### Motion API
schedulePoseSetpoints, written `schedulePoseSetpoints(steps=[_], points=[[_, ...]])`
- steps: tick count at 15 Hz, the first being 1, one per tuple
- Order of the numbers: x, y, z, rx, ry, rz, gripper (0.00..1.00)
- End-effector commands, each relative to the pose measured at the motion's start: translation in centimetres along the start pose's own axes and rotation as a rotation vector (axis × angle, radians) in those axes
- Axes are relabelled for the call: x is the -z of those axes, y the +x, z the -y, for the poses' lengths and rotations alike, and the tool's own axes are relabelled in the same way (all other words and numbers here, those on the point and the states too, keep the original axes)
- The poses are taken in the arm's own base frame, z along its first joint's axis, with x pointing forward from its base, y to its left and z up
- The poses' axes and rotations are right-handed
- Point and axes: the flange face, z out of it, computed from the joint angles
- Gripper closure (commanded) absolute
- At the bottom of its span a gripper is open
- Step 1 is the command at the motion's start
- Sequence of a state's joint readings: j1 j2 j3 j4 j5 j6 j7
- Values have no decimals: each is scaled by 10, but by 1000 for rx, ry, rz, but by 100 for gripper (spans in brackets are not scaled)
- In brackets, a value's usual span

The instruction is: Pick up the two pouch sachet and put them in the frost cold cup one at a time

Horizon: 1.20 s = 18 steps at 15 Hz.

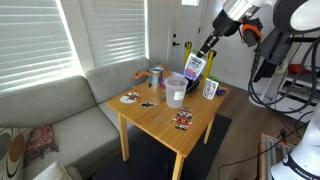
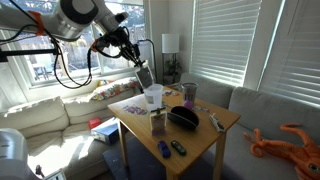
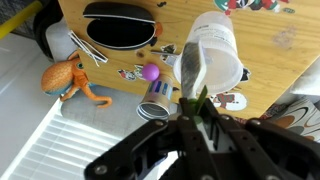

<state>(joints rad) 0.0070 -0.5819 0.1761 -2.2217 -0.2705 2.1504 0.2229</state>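
My gripper is shut on a pouch sachet, whitish with purple print. It holds the pouch in the air just above and beside the rim of the frosted cup. In an exterior view the gripper holds the pouch right over the cup. The wrist view shows the pouch edge-on between the fingers, with the cup just beyond it. A second pouch stands upright on the table; it also shows in an exterior view.
The small wooden table holds a silver-and-blue cup, a black oval case, flat packets and small items. A grey sofa is beside the table. An orange octopus toy lies off the table.
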Motion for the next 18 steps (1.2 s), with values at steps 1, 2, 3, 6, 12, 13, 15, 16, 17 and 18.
schedulePoseSetpoints(steps=[1, 2, 3, 6, 12, 13, 15, 16, 17, 18], points=[[2, 10, -1, -42, 15, -55, 96], [3, 15, -1, -54, 24, -73, 96], [3, 19, -1, -62, 34, -83, 96], [-5, 22, 6, -70, 65, -72, 96], [-24, 29, 16, -67, 96, -35, 96], [-26, 30, 17, -67, 100, -36, 96], [-29, 33, 19, -63, 107, -30, 96], [-32, 34, 21, -65, 114, -30, 96], [-33, 35, 23, -66, 118, -31, 96], [-35, 35, 24, -66, 122, -32, 96]])
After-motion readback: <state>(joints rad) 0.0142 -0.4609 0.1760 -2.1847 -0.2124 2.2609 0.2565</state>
